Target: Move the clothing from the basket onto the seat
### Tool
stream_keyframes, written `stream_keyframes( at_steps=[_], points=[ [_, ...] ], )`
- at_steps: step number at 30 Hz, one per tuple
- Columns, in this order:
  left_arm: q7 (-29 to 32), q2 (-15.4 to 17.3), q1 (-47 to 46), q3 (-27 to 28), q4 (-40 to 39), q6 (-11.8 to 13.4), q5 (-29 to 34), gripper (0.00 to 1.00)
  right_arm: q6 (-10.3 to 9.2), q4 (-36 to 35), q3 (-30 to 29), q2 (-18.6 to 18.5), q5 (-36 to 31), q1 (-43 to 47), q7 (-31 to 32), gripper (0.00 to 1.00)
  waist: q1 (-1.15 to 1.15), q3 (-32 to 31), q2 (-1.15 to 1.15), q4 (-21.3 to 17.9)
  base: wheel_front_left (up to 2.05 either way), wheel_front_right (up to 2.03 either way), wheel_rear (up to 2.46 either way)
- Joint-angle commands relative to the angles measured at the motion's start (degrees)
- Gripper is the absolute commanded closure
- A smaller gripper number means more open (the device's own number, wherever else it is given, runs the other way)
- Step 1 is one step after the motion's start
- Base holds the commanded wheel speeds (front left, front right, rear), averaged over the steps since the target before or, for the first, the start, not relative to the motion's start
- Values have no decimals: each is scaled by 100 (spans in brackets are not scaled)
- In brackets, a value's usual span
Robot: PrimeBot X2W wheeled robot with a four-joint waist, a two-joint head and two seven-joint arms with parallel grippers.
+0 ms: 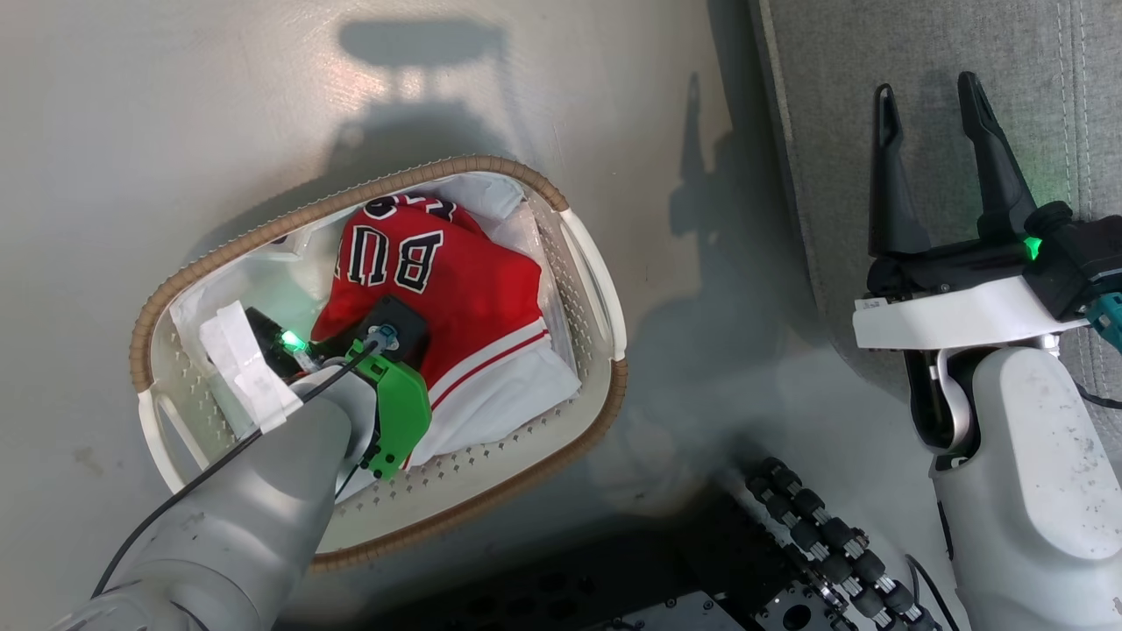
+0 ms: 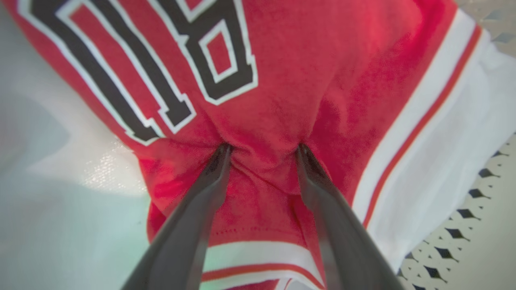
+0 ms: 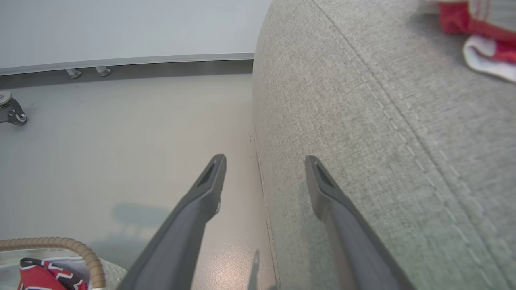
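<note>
L gripper [image 2: 263,148] fingers apart, tips dug into red jersey [image 2: 282,100], fold bunched btwn, not clamped yet. Jersey lies in basket [image 1: 596,263]. R gripper [image 1: 926,83] spread, empty, over seat [image 1: 833,88]. Risk: a thin pinch slips on lift, or the white liner [image 1: 491,193] drags up w/ it.

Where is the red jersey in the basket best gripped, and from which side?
Grip the jersey at the bunched fold below its letters, from above. It lies heaped in the basket, whose walls block the sides, and the open left hand straddles that fold.

"BU" on red jersey [image 1: 478,298]
</note>
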Motion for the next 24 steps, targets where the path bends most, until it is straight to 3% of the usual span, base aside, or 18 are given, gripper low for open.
stream_keyframes(
  at_steps=[1, 9, 24],
  points=[
    [-36, -4, -90, -29, 20, 3, 47, 100, -8, 120, -63, -27, 23, 116, 14, 0, 0, -7, 0, -4, 0, 0, 0],
    [-242, 51, -178, -84, -47, -14, 38, 100, -9, 206, 13, -33, 105, -92, 12, 0, 0, -138, 0, -90, 0, 0, 0],
    [-321, 293, 575, 61, -1128, -17, -448, 100, -8, 841, 184, -27, 115, -166, 7, 0, 0, -1648, 0, 209, 0, 0, 0]
  ],
)
